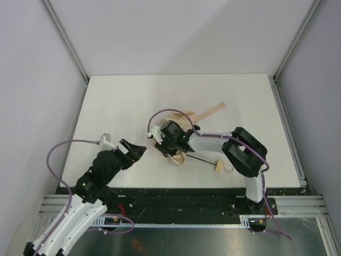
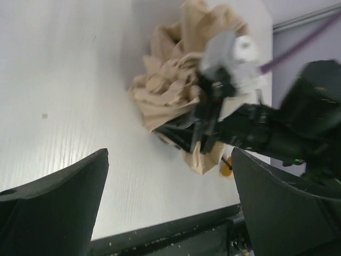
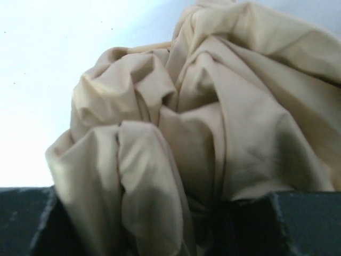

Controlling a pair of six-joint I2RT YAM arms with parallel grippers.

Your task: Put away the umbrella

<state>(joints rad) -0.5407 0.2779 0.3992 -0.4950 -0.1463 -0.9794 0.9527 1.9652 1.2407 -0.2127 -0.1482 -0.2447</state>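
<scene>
Starting at the left, the left gripper [image 1: 133, 147] hangs over the table [image 1: 122, 101] at about 8 o'clock from the umbrella [image 2: 170, 90], jaws wide apart and empty, close to the cloth but not touching it. The umbrella lies near the middle of the table as a crumpled heap of tan cloth, and the right gripper [image 3: 160, 213] is pressed down into that heap with its jaws partly closed on a bunch of folds. From the heap a thin black shaft [image 1: 201, 159] runs out toward 4 o'clock to the small handle [image 1: 218, 167] with its loop [image 1: 229, 169], and a flat tan strip [image 1: 212, 110] sticks out toward 2 o'clock. The whole thing is probably light, but the cloth looks soft and shiny, so a pinch on it alone is likely to slip or just drag loose folds. The shaft and handle are the stiff parts and look like the surest hold for the free gripper, though the shaft is thin and could bend. The ribs are hidden in the cloth, so squeezing the heap hard seems risky
</scene>
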